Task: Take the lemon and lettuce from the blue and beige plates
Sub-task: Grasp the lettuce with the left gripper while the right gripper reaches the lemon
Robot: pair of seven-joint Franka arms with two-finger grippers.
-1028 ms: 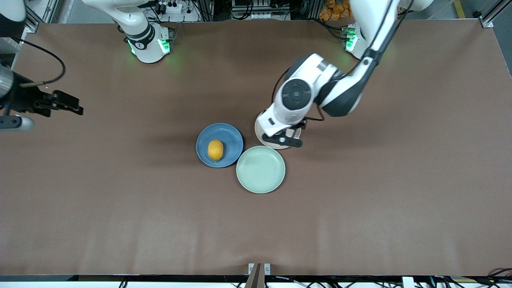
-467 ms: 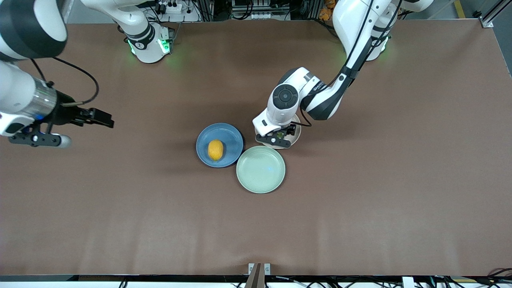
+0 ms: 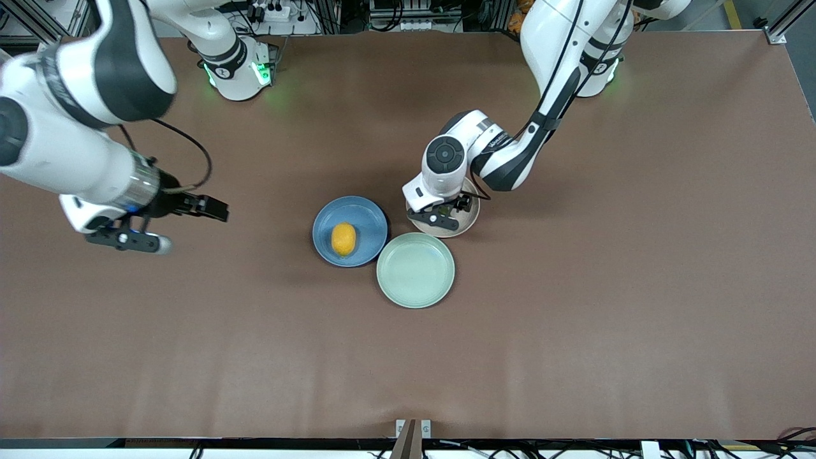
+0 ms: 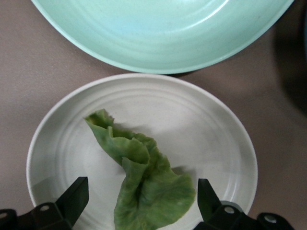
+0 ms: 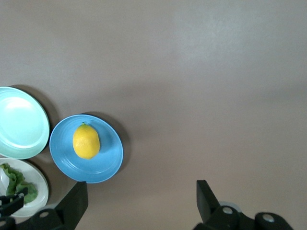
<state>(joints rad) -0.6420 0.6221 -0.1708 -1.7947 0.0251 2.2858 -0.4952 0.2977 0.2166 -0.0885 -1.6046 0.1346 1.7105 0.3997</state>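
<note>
Nearest the front camera, the mint-green plate (image 3: 415, 269) is sitting bare, touching both neighbouring plates. Just farther back, the lemon (image 3: 343, 239) is lying on the blue plate (image 3: 366, 217), and the lettuce (image 4: 141, 182) is lying crumpled on the beige plate (image 4: 211, 129), toward the left arm's end of the surface (image 3: 574, 319).

By my judgement the task is only beginning: neither item is being lifted, so both picks are remaining to be done.

The left tool (image 4: 139, 203) is hanging low over the beige plate with its fingers (image 4: 74, 196) spread wide and released, standing either side of the leaf's broad end without touching it; a descent and a squeeze would likely be taking it.

The right tool (image 3: 191, 213) is hovering over bare surface toward the right arm's end, well apart from the blue plate, fingers released and grasping nothing. It is needing to travel across to the lemon before closing.
</note>
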